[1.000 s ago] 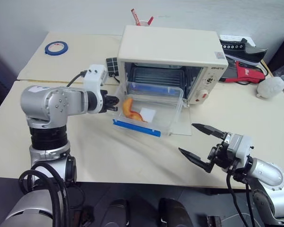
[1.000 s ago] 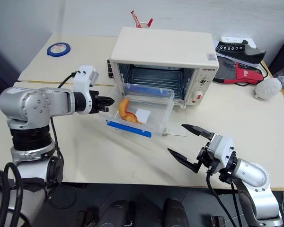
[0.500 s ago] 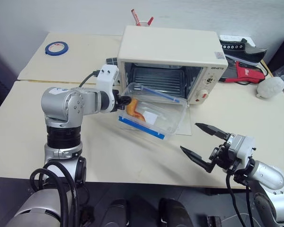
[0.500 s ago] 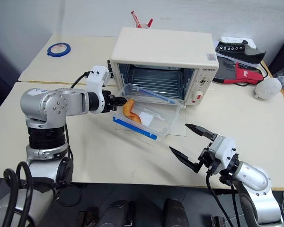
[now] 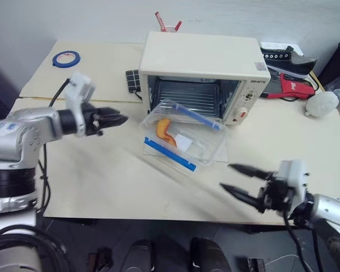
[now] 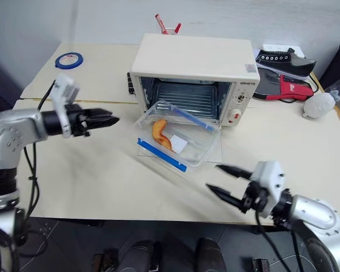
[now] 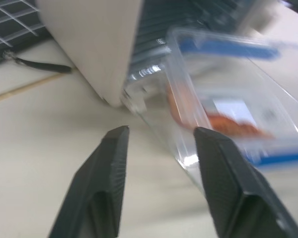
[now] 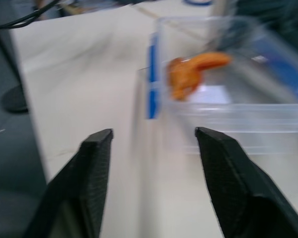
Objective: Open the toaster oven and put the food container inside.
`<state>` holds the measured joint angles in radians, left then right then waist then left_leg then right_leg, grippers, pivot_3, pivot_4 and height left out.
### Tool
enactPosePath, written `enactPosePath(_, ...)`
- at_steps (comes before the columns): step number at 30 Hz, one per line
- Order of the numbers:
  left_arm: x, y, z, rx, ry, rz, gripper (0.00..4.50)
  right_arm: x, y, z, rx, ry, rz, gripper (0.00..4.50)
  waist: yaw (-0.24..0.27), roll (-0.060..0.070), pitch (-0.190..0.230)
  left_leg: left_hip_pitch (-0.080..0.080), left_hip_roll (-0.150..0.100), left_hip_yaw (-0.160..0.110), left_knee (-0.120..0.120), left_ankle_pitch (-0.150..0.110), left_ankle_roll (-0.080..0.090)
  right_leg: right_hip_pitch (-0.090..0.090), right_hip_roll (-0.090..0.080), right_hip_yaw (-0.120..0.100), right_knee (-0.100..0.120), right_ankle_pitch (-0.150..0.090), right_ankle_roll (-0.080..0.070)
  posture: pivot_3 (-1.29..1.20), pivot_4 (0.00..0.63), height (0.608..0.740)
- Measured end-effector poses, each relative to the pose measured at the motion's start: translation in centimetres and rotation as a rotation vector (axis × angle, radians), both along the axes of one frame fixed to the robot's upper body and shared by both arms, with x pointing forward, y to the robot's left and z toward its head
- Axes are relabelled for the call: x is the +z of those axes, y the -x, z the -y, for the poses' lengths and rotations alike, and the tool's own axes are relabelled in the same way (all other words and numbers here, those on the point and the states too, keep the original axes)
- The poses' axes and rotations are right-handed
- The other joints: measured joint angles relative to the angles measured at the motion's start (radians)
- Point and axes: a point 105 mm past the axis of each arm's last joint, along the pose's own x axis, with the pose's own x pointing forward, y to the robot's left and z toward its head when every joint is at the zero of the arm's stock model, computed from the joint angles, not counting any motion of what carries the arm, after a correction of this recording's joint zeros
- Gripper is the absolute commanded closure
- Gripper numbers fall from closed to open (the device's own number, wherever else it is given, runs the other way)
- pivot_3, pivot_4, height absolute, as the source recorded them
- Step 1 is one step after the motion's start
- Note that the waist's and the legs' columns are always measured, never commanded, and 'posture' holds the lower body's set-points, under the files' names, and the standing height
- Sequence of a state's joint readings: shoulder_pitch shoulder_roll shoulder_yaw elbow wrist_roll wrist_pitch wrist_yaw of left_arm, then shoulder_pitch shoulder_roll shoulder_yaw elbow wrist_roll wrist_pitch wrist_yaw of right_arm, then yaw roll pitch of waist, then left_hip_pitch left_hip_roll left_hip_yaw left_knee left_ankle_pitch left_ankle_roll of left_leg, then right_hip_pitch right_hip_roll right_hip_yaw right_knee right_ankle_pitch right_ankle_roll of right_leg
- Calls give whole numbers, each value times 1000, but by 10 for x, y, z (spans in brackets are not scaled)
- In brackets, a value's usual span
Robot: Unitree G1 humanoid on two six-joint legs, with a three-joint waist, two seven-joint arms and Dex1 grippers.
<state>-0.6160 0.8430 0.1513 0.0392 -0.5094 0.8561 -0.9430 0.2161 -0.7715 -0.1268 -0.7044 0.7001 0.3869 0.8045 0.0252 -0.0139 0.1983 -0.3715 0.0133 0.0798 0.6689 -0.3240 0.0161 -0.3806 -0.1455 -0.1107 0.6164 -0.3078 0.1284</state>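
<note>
Your left gripper (image 5: 118,119) has let go of the food container (image 5: 184,137) and pulled away to the left, its fingers now parted and empty. The container now sits skewed on the toaster oven's (image 5: 204,71) lowered door. Your right gripper (image 5: 231,177) has narrowed.

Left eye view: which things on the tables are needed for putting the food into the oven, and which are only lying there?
Needed for the job:
- toaster oven, door open
- food container, on the open door

Only lying there:
- blue tape roll
- black and red shoes
- white crumpled object
- cup with red markers
</note>
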Motion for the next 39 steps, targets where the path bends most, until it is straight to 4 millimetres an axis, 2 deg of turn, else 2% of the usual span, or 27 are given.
enactPosePath(3,-20,16,1,-157,-35,69,4383,-8,-1,-18,38,12,-28,3898,1,-1,0,-1,0,0,2,-1,1,0,-1,-1,-1,0,0,0,150,740)
enactPosePath(5,-36,28,9,-256,-52,82,4500,-11,-6,-34,49,5,-11,4487,0,-1,0,-2,-1,0,2,-1,2,-1,-2,0,0,0,0,0,150,740)
enactPosePath(8,-50,35,31,-348,-46,105,4500,-11,-21,-49,21,-16,28,4487,2,-1,0,-4,-1,-1,4,-1,2,-1,-2,-2,0,0,0,0,150,740)
enactPosePath(10,-54,35,42,-375,-42,128,4500,-15,-29,-48,-12,4,34,4487,1,-1,0,-4,-1,-1,5,-2,3,-2,-2,-2,0,0,0,0,150,740)
enactPosePath(15,-57,28,72,-363,24,181,4500,-21,-47,-23,-89,98,46,4487,0,-1,0,-6,-1,0,9,-3,5,-1,-2,-2,1,1,1,0,150,740)
enactPosePath(17,-59,24,84,-354,44,198,4500,-16,-60,-8,-137,125,75,4487,-1,-1,0,-6,-1,0,10,-3,6,-1,-2,-2,2,1,1,0,150,740)
enactPosePath(22,-59,14,111,-346,70,250,4500,-2,-82,1,-161,154,177,4487,-2,-1,0,-6,-1,0,11,-3,5,-1,-1,-2,2,1,1,0,150,740)
enactPosePath(25,-63,6,119,-317,68,261,4500,0,-96,4,-201,136,204,4487,-2,-1,0,-6,-1,0,11,-3,5,-1,-1,-2,3,1,1,0,150,740)
enactPosePath(33,-66,-29,122,-168,58,316,4500,5,-141,16,-325,124,276,4487,-4,-1,0,-6,-1,0,12,-3,5,-1,-1,-3,3,1,2,0,150,740)
enactPosePath(39,-46,-60,135,-74,134,380,4500,18,-173,16,-375,94,348,4487,-6,-1,0,-7,-1,0,13,-3,5,-2,-1,-5,3,1,2,0,150,740)
